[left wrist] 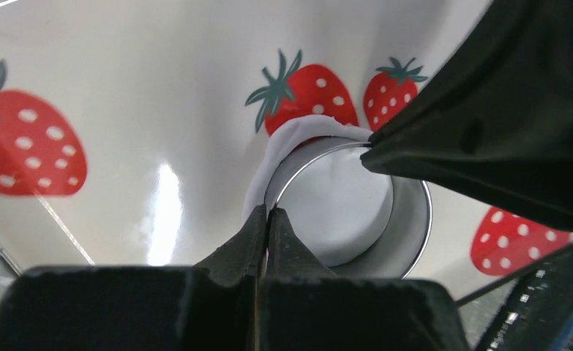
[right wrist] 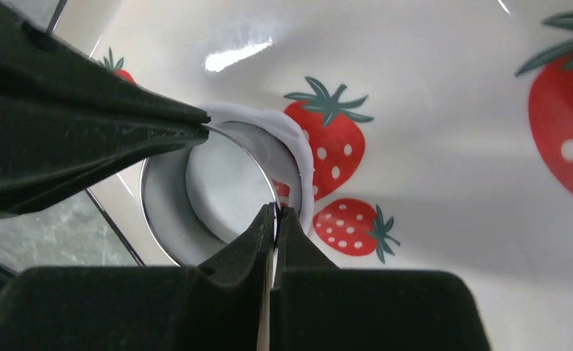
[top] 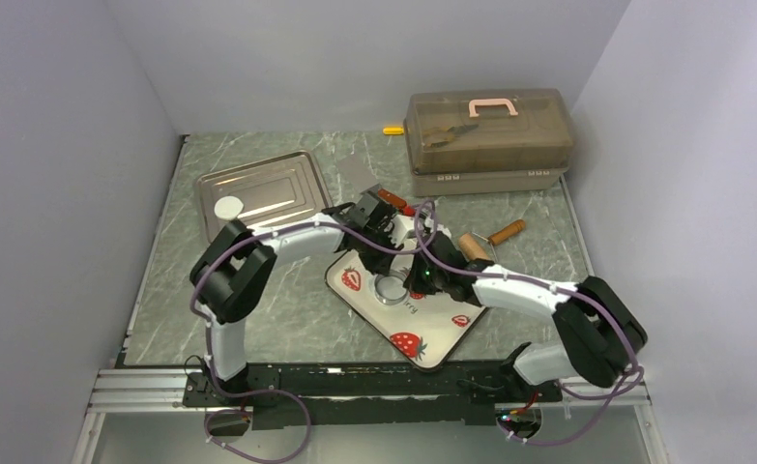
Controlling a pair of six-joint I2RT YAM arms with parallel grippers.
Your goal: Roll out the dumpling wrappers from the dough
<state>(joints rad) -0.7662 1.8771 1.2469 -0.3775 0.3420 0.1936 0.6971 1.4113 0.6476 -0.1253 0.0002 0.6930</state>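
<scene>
- My left tool [left wrist: 268, 216] and right tool [right wrist: 276, 216] are both pressed together, tips on opposite sides of the metal ring [left wrist: 409, 235], I reckon to push evenly.
- The dough [left wrist: 336, 206] sits under it on the strawberry plate [left wrist: 159, 80].

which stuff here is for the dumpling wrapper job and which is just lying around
Job: dough, metal ring pinched at its rim by left gripper and right gripper, strawberry plate, cut wrapper on steel tray, wooden roller.
Lying about: lidded box, yellow item beside it.
</scene>
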